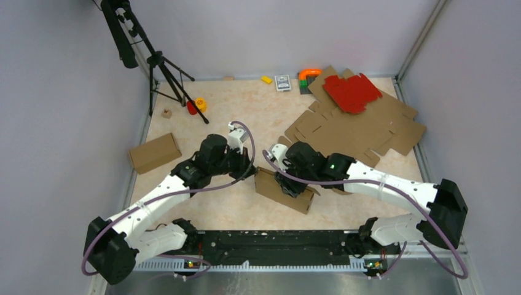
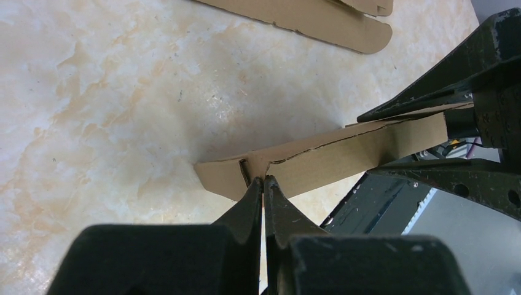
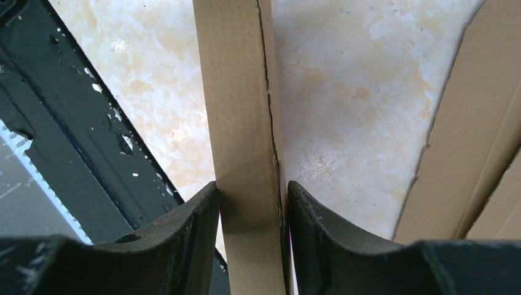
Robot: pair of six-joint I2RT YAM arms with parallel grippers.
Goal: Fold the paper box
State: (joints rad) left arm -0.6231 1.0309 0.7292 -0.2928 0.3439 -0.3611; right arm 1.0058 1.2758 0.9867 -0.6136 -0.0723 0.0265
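The paper box (image 1: 285, 192) is a partly folded brown cardboard piece standing on edge at the table's near middle. My left gripper (image 1: 250, 174) is at its left end. In the left wrist view its fingertips (image 2: 263, 180) are pressed together on a small tab at the end of the box (image 2: 344, 157). My right gripper (image 1: 290, 184) is over the box's middle. In the right wrist view it (image 3: 252, 192) clamps the upright folded wall of the box (image 3: 239, 110) between both fingers. The right gripper's black fingers (image 2: 454, 98) also show in the left wrist view.
A stack of flat brown die-cut sheets (image 1: 362, 129) lies at the back right with a red die-cut sheet (image 1: 351, 92) on top. A folded brown box (image 1: 155, 152) lies at the left. A tripod (image 1: 161, 67) stands at the back left. Small items (image 1: 282, 82) line the back edge.
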